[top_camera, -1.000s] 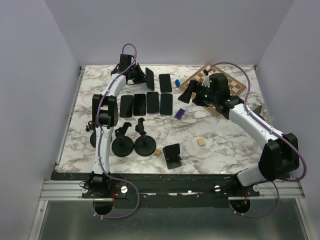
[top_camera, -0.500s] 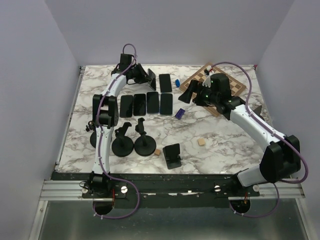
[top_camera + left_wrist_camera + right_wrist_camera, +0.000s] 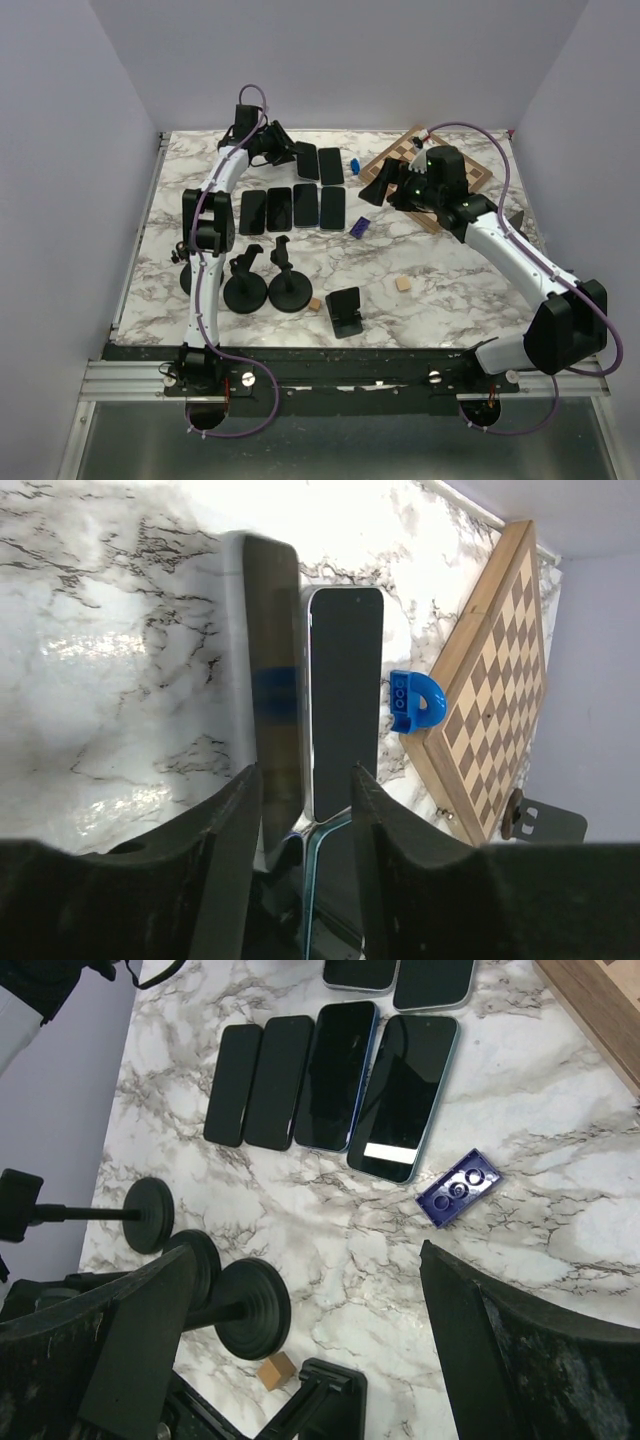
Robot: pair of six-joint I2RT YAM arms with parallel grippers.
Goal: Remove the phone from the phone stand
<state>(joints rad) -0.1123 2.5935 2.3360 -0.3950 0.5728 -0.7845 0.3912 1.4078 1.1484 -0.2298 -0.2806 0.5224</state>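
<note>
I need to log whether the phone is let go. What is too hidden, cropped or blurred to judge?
- Left wrist view: the dark phone is blurred, its lower end runs behind the left gripper, so contact is unclear.
- Top view: that gripper is too small and dark to show its jaws.
- Right wrist view: the black stand is cut by the bottom edge.

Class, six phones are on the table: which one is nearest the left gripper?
The left phone of the back pair, just beyond the left gripper; its neighbour sits further right, and the row of four lies nearer the arm bases.
</note>
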